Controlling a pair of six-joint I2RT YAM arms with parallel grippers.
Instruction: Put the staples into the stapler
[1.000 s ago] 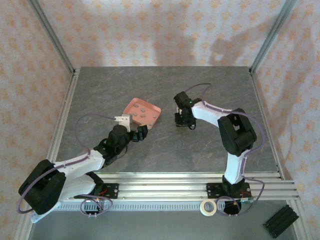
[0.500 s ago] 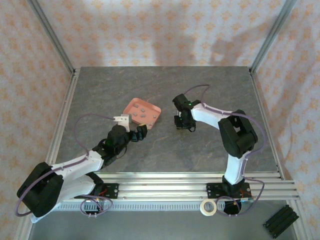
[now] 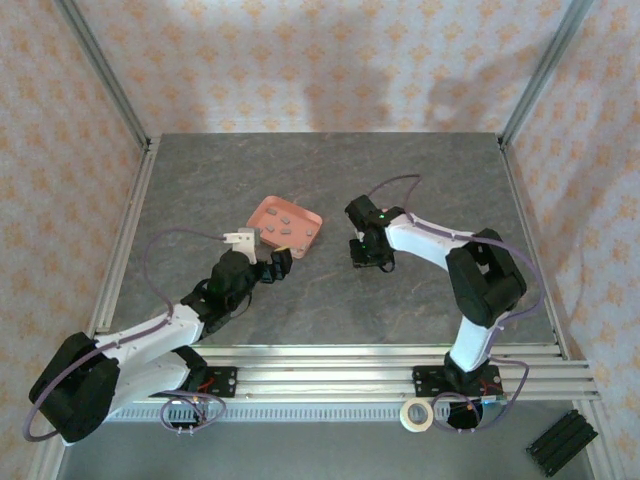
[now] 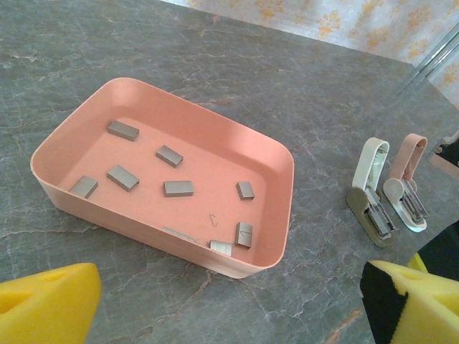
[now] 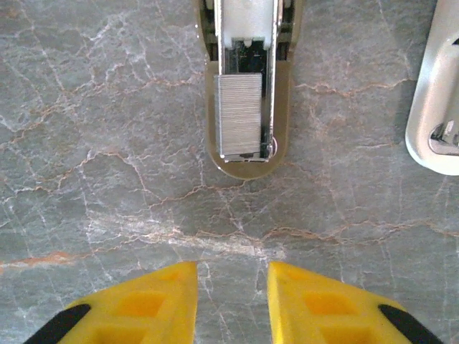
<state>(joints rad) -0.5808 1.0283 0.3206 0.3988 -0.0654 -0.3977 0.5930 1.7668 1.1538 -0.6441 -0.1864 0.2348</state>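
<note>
My left arm is low and stretched from the near left corner toward the middle of the worktop (image 3: 300, 170). My left fingers (image 4: 44, 304) stand wide apart and hold nothing, just before the near side of the salmon-pink tray (image 4: 129, 223).

My right arm is bent sharply at the elbow, and its forearm reaches to the left. My right fingers (image 5: 143, 304) point down at the worktop with a narrow gap between them, and nothing is in this gap.

Just beyond their tips lies the olive stapler (image 5: 247, 166), opened, with one strip of staples (image 5: 239, 115) in its channel. Beside it lies a pink-and-white stapler (image 4: 405, 190), also opened, so I count two staplers.

In the tray I count eight loose staple strips (image 4: 178, 188). A ninth one, by the near wall, I cannot tell for sure.
</note>
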